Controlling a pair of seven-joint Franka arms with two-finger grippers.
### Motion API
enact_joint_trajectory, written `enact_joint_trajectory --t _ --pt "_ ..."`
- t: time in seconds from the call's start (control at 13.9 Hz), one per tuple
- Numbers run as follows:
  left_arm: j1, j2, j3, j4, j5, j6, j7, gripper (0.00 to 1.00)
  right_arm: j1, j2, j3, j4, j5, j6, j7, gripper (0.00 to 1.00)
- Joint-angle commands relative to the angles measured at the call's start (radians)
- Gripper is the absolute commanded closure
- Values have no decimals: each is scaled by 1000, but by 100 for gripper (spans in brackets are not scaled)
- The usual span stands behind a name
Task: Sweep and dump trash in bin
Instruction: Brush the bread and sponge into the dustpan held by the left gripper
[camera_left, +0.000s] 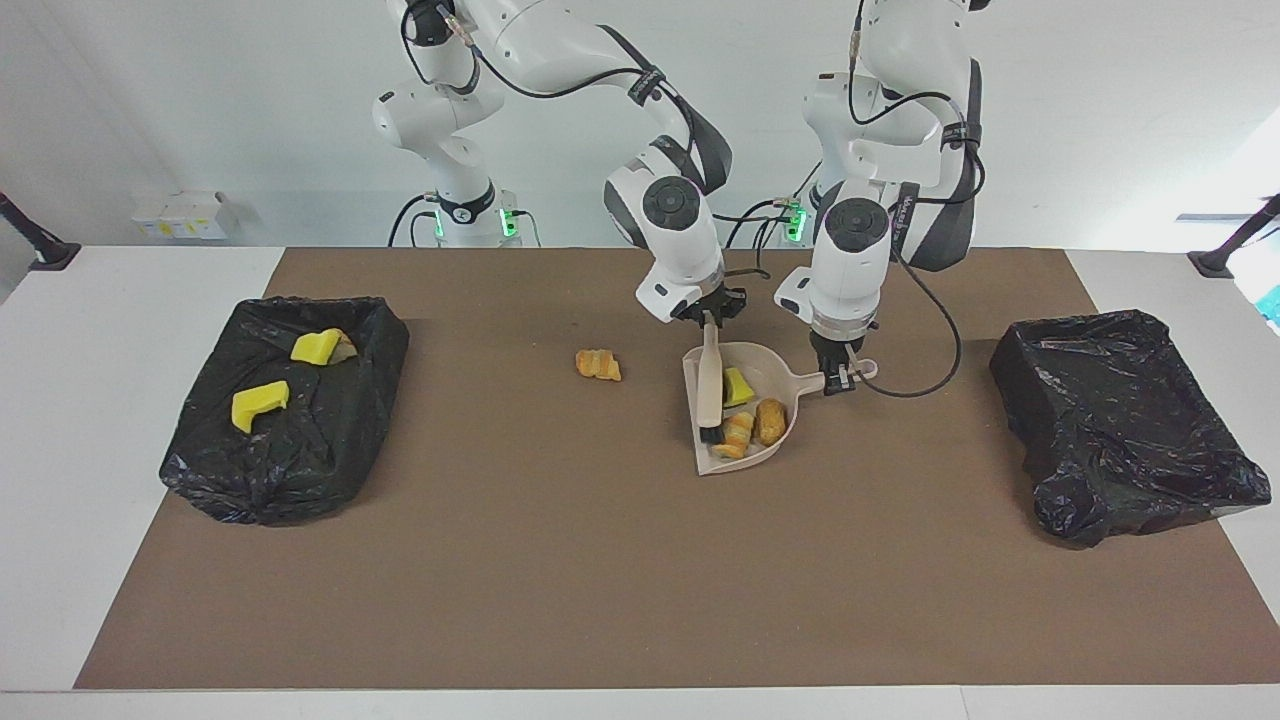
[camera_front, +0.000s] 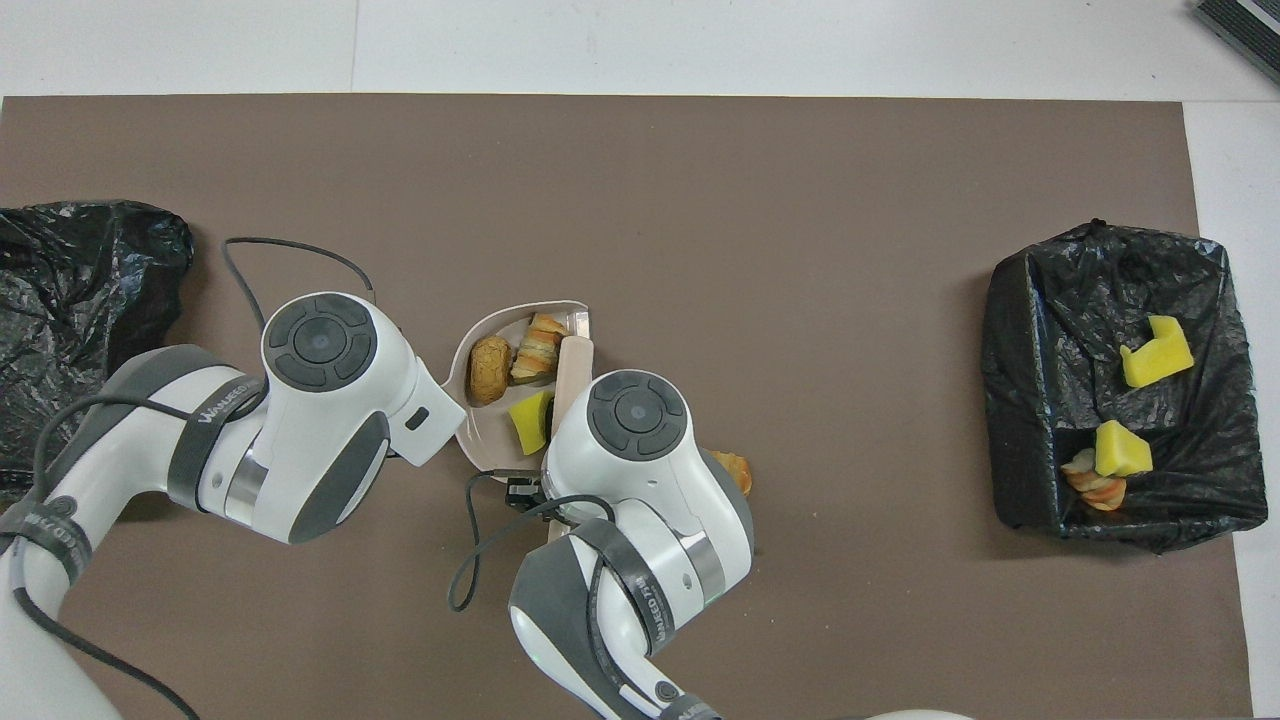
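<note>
A beige dustpan (camera_left: 768, 372) lies mid-mat and holds a yellow sponge scrap (camera_left: 738, 386) and two orange-brown bread pieces (camera_left: 769, 421). My left gripper (camera_left: 838, 378) is shut on the dustpan's handle. My right gripper (camera_left: 708, 318) is shut on a beige brush (camera_left: 709, 385) whose black bristles rest in the pan beside the bread. One loose orange-brown piece (camera_left: 598, 365) lies on the mat beside the pan, toward the right arm's end. In the overhead view the arms hide both grippers; the dustpan (camera_front: 480, 440), brush (camera_front: 573, 365) and loose piece (camera_front: 737, 470) show.
A black-lined bin (camera_left: 300, 470) at the right arm's end holds two yellow scraps (camera_left: 260, 405) and a bread piece; it also shows in the overhead view (camera_front: 1020, 400). A second black-lined bin (camera_left: 1120, 450) stands at the left arm's end. A brown mat (camera_left: 600, 580) covers the table.
</note>
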Motion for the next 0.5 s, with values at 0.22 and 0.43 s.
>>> enact_joint_trajectory --t 0.22,0.43 --pt "-7 -9 7 -36 17 35 -15 100 -119 -130 -6 0 -5 -248 6 100" --pt "-7 -9 7 -36 17 33 -15 100 -165 -187 -5 -29 -66 -389 17 100"
